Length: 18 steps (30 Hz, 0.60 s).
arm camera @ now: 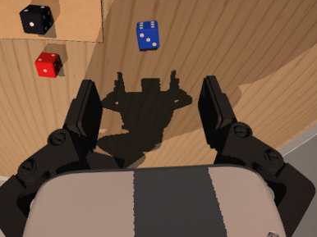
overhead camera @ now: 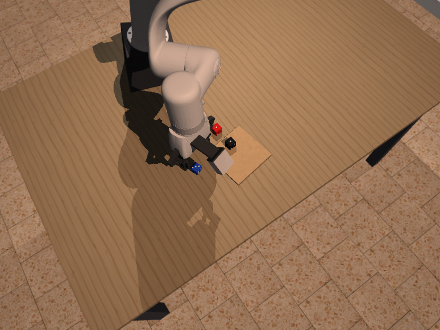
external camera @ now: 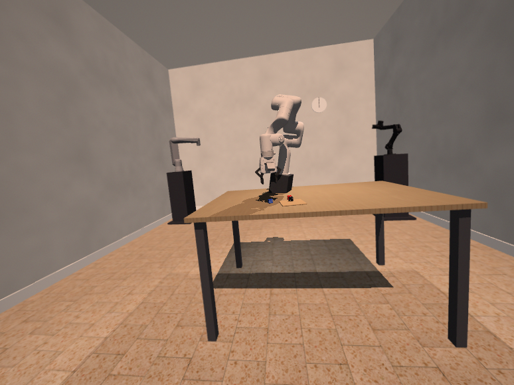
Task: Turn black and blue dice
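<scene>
The blue die (overhead camera: 196,168) (external camera: 270,200) (arm camera: 147,35) lies flat on the table left of the mat (overhead camera: 253,156) (external camera: 297,203) (arm camera: 82,7) in the top view, apparently with 3 on top. The black die (overhead camera: 230,143) (external camera: 291,198) (arm camera: 36,20) lies flat on the mat near one edge, 1 on top. The red die (overhead camera: 216,128) (external camera: 288,196) (arm camera: 47,66) lies on the table just off the mat, 1 on top. My gripper (external camera: 269,181) (arm camera: 149,92) is wide open and empty above the table, tilted, on the base side of the blue die.
The wooden table (overhead camera: 293,87) (external camera: 364,194) bears the arm's black base (overhead camera: 141,78) (external camera: 281,183). The arm's shadow falls over the blue die. The red and black dice lie close together. Two other arms stand on pedestals away from the table.
</scene>
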{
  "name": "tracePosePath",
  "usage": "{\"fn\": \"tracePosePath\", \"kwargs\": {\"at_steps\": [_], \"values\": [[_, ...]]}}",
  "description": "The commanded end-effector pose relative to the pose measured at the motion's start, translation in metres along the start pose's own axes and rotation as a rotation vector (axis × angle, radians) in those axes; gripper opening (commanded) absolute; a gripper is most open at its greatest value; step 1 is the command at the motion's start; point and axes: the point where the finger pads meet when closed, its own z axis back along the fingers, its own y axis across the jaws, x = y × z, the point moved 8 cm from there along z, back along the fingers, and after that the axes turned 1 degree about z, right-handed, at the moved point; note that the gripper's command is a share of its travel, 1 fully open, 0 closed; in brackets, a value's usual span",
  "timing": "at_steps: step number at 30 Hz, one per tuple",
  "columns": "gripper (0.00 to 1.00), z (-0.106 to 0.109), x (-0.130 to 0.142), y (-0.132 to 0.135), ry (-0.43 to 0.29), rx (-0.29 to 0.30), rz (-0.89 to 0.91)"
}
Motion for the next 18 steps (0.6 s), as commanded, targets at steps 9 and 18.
{"fn": "tracePosePath", "kwargs": {"at_steps": [9,18], "values": [[1.0,0.0011,-0.0014,0.0009,-0.001,0.001,0.005],[1.0,-0.0006,-0.0003,0.0012,-0.004,0.001,0.106]]}}
